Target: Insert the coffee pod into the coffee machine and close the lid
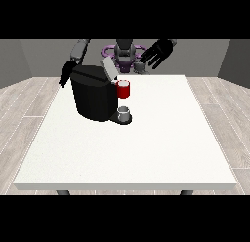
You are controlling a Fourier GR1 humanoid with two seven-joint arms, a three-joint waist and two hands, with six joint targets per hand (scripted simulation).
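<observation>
A large white table fills most of the view, with the robot small at its far edge, facing the camera. On the far left part of the table stands a black coffee machine, its grey lid tilted up and open, which leaves the top free to take a pod. A red part sticks out on the machine's right side, and below it a small grey cup sits on the machine's base, placed to catch the coffee. The small grey thing behind the far edge of the table, right of the lid and well apart from the machine, is part of the robot's body. The hand at the view's right hovers raised just right of that part with its fingers spread apart, holding nothing. The hand at the view's left hangs behind the machine's far left corner; whether its fingers are apart or together cannot be told.
</observation>
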